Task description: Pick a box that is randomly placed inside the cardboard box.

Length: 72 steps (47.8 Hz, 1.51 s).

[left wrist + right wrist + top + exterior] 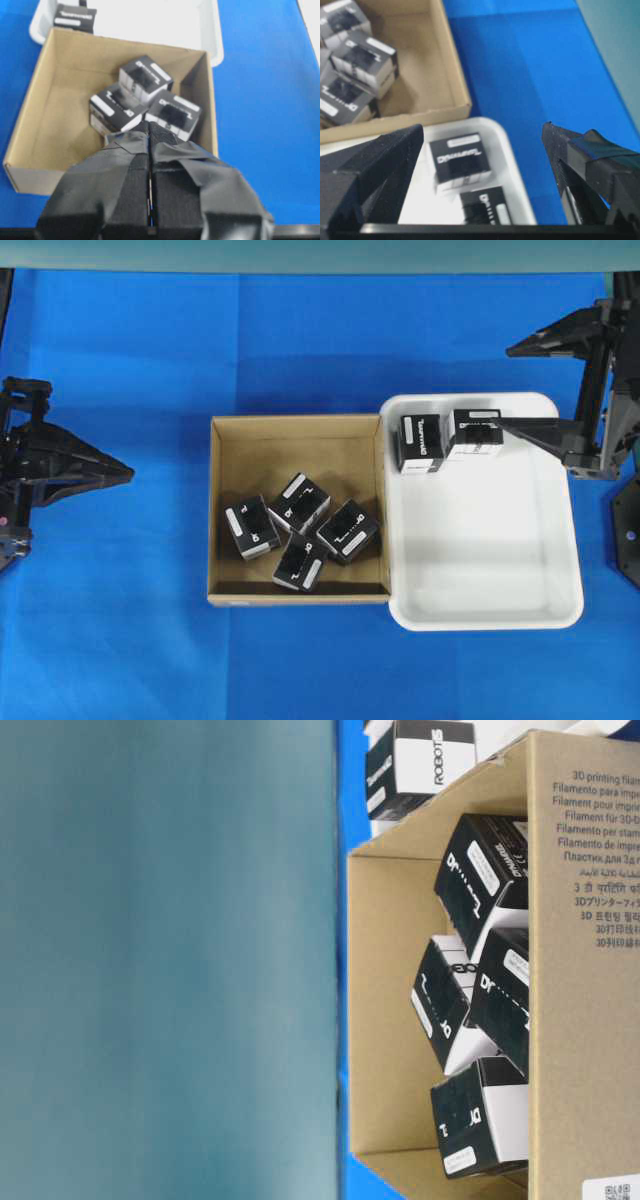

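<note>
With 4 cartons crowding the cardboard box's near half, go for an outer one.
Right gripper gapes wide, empty, over the tray; left gripper is closed, holding nothing.

Matt corrugated cardboard box — brown

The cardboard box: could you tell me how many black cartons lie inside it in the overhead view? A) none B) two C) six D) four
D, since four black cartons cluster in the near half of the cardboard box, while two more sit in the white tray.
</note>
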Each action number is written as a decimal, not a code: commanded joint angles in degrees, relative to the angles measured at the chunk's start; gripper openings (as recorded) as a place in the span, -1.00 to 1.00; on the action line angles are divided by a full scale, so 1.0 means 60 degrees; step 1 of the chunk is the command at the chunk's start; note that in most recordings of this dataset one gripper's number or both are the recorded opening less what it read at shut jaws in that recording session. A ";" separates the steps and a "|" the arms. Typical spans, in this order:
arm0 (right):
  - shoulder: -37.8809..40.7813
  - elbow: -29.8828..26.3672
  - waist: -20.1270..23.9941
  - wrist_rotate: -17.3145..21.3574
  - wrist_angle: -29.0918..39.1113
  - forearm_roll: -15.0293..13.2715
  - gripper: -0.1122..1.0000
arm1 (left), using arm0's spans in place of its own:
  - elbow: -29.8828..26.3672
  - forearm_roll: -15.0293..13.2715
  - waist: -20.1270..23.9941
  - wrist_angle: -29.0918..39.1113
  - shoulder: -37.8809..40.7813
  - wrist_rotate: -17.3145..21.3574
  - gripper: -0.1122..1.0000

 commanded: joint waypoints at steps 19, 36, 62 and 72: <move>-0.0967 0.0439 0.0996 0.0425 -0.0645 0.0073 1.00 | -0.0117 0.0029 -0.0015 -0.0044 -0.0015 0.0029 -0.89; -0.1113 0.0454 0.1992 0.0454 -0.0923 0.0088 1.00 | -0.0132 0.0029 0.0029 -0.0044 -0.0044 0.0029 -0.89; -0.2080 0.0498 0.2256 0.0439 -0.2578 0.0088 1.00 | -0.0308 0.0029 -0.0059 -0.0132 -0.0703 0.0234 -0.89; -0.2212 0.0513 0.2256 0.0439 -0.2578 0.0088 1.00 | -0.0308 0.0029 -0.0044 -0.0132 -0.0762 0.0410 -0.89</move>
